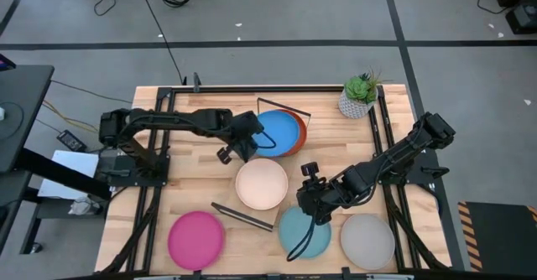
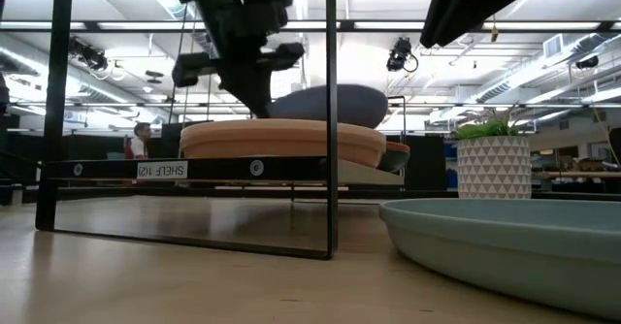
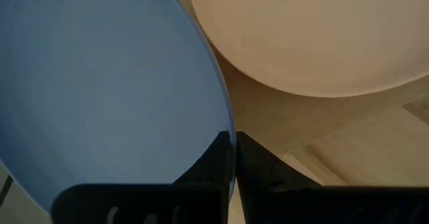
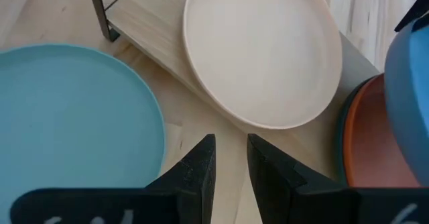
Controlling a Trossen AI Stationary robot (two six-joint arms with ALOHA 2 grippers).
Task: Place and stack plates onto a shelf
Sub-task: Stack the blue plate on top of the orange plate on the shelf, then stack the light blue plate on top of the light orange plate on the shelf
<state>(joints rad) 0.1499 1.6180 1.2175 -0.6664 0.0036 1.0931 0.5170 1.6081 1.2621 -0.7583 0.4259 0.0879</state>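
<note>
Blue plate (image 1: pixel 279 130): we grip its rim in the closed left gripper (image 1: pixel 248 145), tilted over the stack on the shelf (image 4: pixel 144 23) for stacking. Right gripper (image 1: pixel 314 203): slightly parted, empty, waiting.

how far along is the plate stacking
Partly done. The cream plate lies on the shelf, and the orange plate sits in a pile there. In hand: the left gripper is shut on the blue plate's rim, over that pile. Left on the table: pink, light blue, grey.
</note>
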